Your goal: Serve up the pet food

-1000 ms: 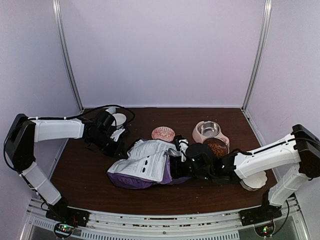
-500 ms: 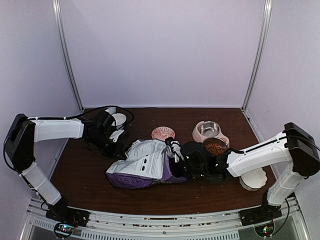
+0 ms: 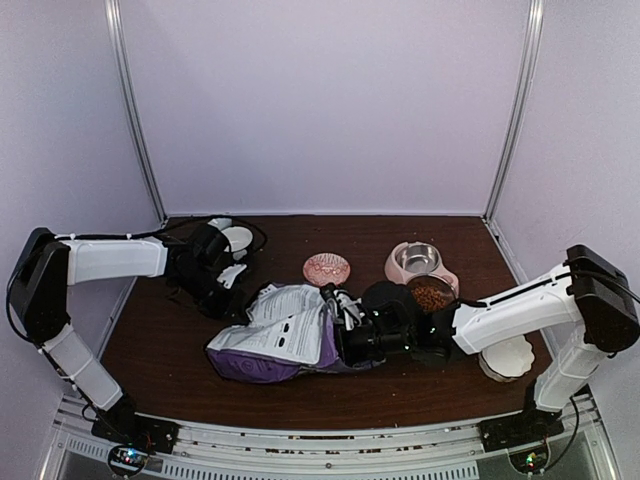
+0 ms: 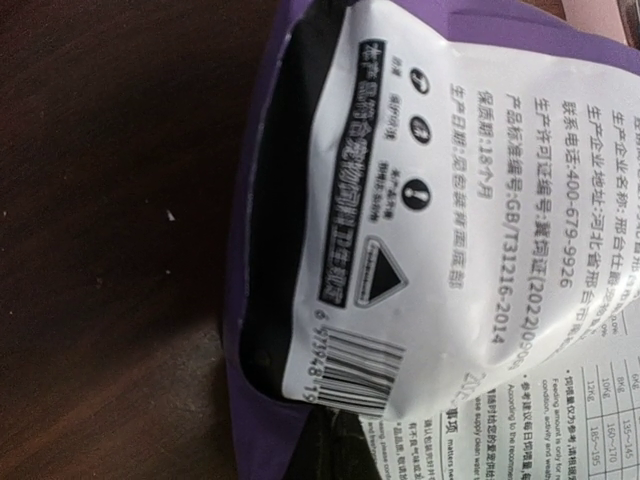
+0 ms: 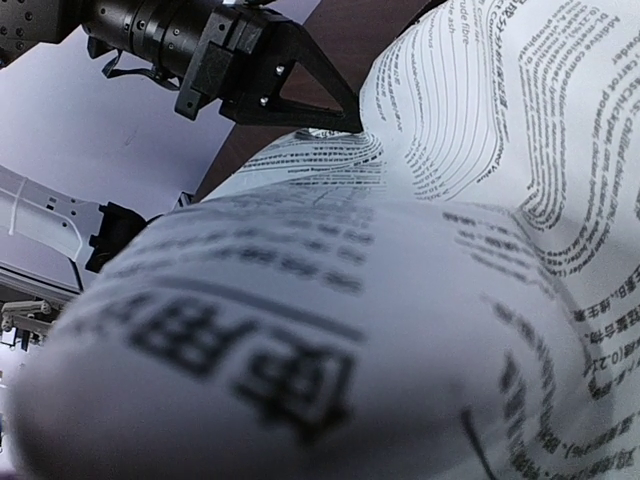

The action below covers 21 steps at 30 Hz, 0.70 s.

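Kibble [image 3: 432, 295]: a reddish-brown heap in the nearer steel bowl of the feeder [image 3: 392, 268], right of centre in the top view, just above the right arm.
Bag [image 3: 285, 330]: purple and white, lying on its side at the centre of the table [image 3: 170, 345], printed white face up. It lies between the two grippers and well left of the kibble.
Left gripper [image 3: 240, 292]: reaches in from the upper left. Its fingers are closed to a point, pinched on the bag's upper-left edge, as the right wrist view shows at top centre [image 5: 345, 122].
Left wrist view: filled by the bag's [image 4: 450, 200] barcode end, with dark table on the left.
Right gripper [image 3: 342, 318]: pressed against the bag's right end. Its fingers are hidden, so I cannot tell whether they are open or gripping.
Right wrist view: almost all crumpled bag [image 5: 450, 250], blurred at lower left.
Dish [image 3: 326, 267]: pink, above the bag, left of the feeder.
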### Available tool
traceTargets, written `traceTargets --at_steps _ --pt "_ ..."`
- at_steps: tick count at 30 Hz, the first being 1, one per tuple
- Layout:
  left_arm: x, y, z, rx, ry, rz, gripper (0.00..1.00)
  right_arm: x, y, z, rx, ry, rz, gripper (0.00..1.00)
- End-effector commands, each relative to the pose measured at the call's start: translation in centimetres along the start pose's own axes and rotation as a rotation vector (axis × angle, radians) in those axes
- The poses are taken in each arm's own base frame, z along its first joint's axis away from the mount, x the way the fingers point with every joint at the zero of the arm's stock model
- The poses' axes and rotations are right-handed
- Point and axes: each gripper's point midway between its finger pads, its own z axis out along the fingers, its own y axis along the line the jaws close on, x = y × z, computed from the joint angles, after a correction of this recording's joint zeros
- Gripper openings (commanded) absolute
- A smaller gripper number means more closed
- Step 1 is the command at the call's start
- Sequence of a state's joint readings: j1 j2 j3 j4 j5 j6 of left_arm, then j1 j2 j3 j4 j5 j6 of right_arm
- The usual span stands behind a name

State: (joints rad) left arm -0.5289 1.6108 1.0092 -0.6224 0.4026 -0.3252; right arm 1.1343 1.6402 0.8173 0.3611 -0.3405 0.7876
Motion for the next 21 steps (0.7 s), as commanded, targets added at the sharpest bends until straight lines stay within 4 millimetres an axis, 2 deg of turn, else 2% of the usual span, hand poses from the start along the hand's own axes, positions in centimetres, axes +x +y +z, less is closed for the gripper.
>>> traceTargets --at_steps 1,3,9,12,16,19,21 --pt "-2.1 -3.1 -0.3 0.096 -0.074 0.083 0.00 3.5 9.7 -2.1 -0.440 0.193 -0.024 0.13" --pt "-2.2 -3.0 -0.4 0.084 -0.079 0.086 0.01 2.9 9.9 -2.5 -0.438 0.170 -0.008 0.13" --pt "-3.1 -2.8 -2.2 0.033 -0.140 0.116 0.31 1.1 10.6 -3.9 -0.421 0.105 0.054 0.13" --pt "-4.0 -2.7 -4.3 -0.026 -0.211 0.144 0.47 0.3 11.0 -4.7 -0.420 0.072 0.089 0.13" --pt "-5.1 -2.4 -8.1 -0.128 -0.319 0.181 0.59 -0.5 10.9 -5.1 -0.420 0.048 0.157 0.12" --pt "-5.6 -3.9 -11.3 -0.116 -0.395 0.212 0.64 -1.1 10.8 -5.5 -0.438 0.027 0.215 0.13" --pt "-5.7 -5.8 -13.4 -0.083 -0.437 0.241 0.64 -1.4 10.7 -5.7 -0.436 0.012 0.241 0.12"
